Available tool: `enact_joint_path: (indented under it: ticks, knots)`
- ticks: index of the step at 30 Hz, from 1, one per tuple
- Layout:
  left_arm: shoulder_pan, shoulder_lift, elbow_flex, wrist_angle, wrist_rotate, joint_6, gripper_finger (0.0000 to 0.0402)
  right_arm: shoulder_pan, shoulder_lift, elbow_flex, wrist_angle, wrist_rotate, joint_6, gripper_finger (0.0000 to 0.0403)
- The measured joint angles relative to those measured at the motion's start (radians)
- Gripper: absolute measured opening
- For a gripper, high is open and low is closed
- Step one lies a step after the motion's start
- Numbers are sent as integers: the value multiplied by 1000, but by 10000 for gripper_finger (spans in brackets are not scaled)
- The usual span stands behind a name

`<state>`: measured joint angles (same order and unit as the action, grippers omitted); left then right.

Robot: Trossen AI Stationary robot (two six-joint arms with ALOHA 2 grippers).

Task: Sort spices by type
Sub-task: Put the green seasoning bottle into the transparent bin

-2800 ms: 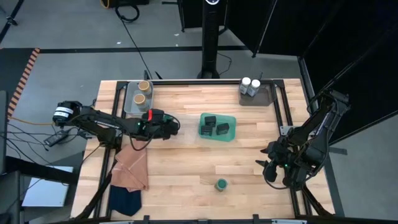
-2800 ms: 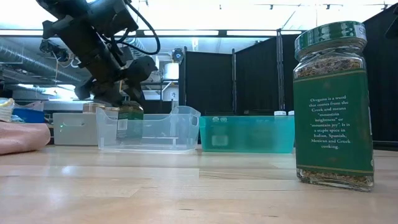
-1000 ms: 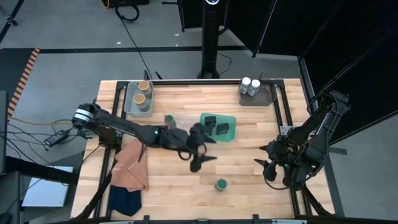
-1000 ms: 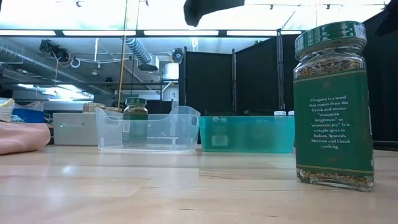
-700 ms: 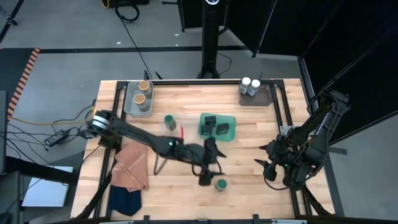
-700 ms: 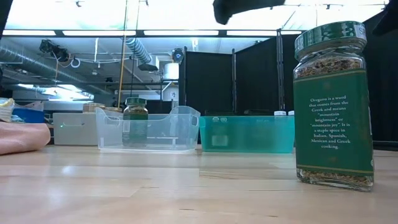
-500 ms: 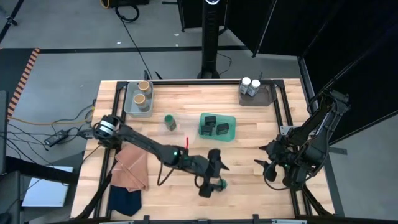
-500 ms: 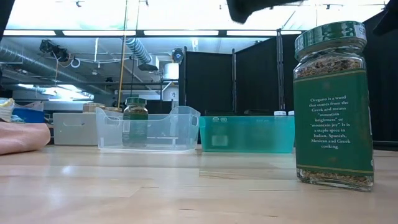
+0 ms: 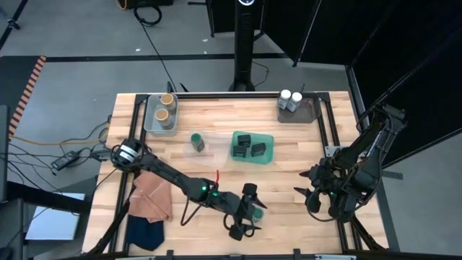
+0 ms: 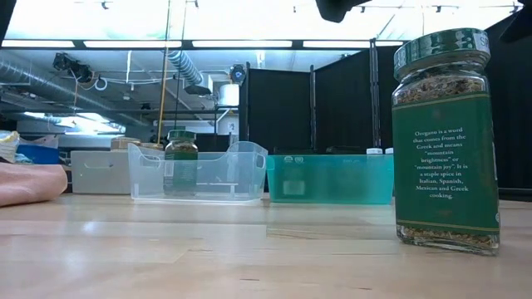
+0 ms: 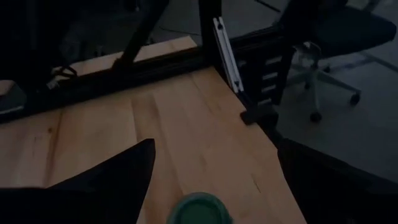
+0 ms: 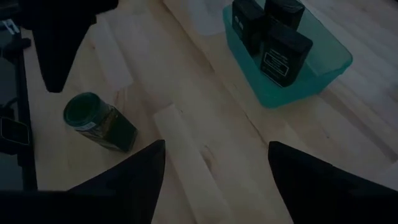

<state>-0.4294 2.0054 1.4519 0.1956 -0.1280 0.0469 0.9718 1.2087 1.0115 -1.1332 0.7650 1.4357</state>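
Note:
A green-lidded spice jar [image 9: 258, 214] stands upright on its base on the bare wood near the table's near edge; it looms large in the low view [image 10: 446, 141]. My left gripper [image 9: 247, 211] is open, with its fingers above the jar, not yet down around its lid [image 11: 200, 210]. A second green-lidded jar [image 9: 197, 141] stands in the clear tray [image 10: 249, 166]. Dark tins [image 12: 283, 43] sit in the teal tray [image 9: 268, 137]. My right gripper [image 9: 307, 192] waits open near the table's right edge.
A grey tray [image 9: 151, 115] at the far left holds tan-lidded jars; another grey tray [image 9: 309, 114] at the far right holds white-lidded jars [image 9: 291, 99]. Orange [image 9: 153, 195] and navy [image 9: 144, 231] cloths lie at the near left corner. Bare wood stretches between the trays and the near edge.
My left arm has reached out from beside the teal tray toward the table's near edge and a little rightward, coming to the green-lidded jar standing on the wood, so that its fingers are now above the jar. The second jar, which my left gripper held before, now stands free in the clear tray; the jar on the wood has not moved.

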Motion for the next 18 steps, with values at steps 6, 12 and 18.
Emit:
enact_joint_path:
  ticks: [6,12,18]
  knots:
    - [4,-1,-52,20,-16,14,344,0,0,0,5,0,1,291]
    - [4,-1,-83,48,-17,-2,344,0,0,0,5,0,0,293]
    - [12,24,-84,77,-6,-6,344,0,0,0,10,-1,1,290]
